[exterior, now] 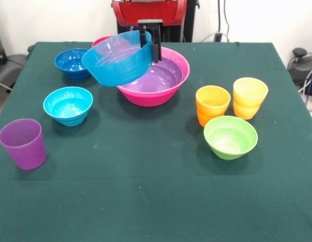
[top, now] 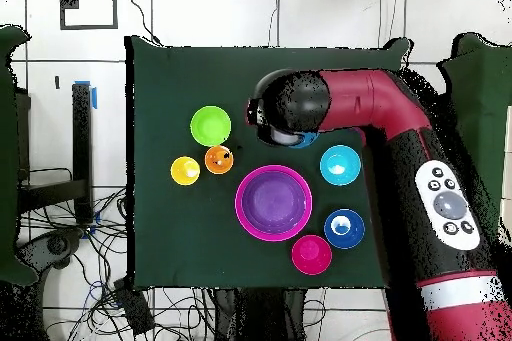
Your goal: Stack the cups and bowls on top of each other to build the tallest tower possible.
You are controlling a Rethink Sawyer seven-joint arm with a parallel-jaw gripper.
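Observation:
My gripper (exterior: 149, 50) is shut on the rim of the mid blue bowl (exterior: 118, 65). It holds the bowl tilted and clear of the table, at the left edge of the tower's base. That base is the hot-pink bowl (exterior: 156, 98) with the large purple bowl (exterior: 158, 75) nested inside it. On the table stand the cyan bowl (exterior: 68, 105), dark blue bowl (exterior: 72, 63), red-pink bowl (exterior: 100, 40), lime green bowl (exterior: 230, 136), purple cup (exterior: 23, 143), orange cup (exterior: 212, 104) and yellow cup (exterior: 250, 97). In the overhead view the arm (top: 350, 97) hides the gripper and the purple cup.
The dark green table cloth (exterior: 146, 191) ends at the table's edges on all sides. The robot's red arm is above the pink bowl. Cables and equipment lie beyond the table's edges.

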